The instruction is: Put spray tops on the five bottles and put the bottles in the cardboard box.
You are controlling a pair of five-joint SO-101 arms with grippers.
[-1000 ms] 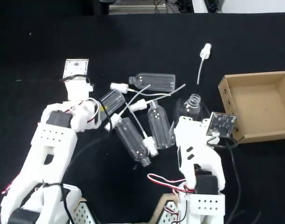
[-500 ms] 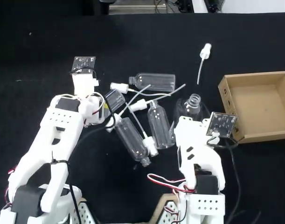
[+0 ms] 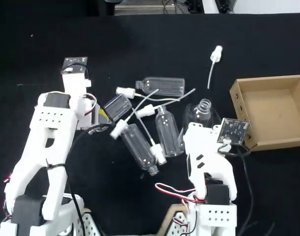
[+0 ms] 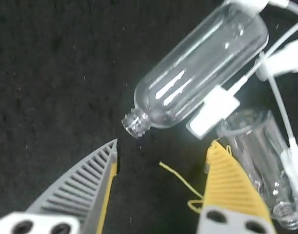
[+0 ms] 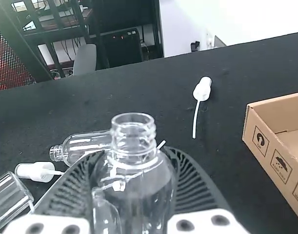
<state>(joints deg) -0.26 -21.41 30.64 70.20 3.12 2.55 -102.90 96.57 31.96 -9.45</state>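
Note:
Several clear bottles lie in a heap mid-table. One bottle [image 3: 118, 105] [image 4: 202, 63] points its open neck at my left gripper [image 3: 98, 118] [image 4: 163, 146], which stands open just short of it and holds nothing. A white spray top [image 3: 118, 129] [image 4: 214, 114] lies against that bottle, beside another bottle [image 3: 139, 146] [image 4: 261, 156]. My right gripper [image 3: 203, 123] is shut on an upright, uncapped bottle [image 3: 201, 110] [image 5: 134, 161]. More bottles [image 3: 163, 86] [image 3: 168, 129] and spray tops [image 3: 125, 91] [image 3: 145, 110] lie around. One spray top [image 3: 214, 59] [image 5: 201, 92] lies apart, farther back.
The open cardboard box [image 3: 272, 110] [image 5: 280, 141] stands to the right of the right arm. The spray tops' thin white tubes cross over the heap of bottles. Bare black table lies behind and to the left of the heap.
The left arm has swung to the left and drawn its gripper back from the bottle near it. The right arm and its bottle have stayed put.

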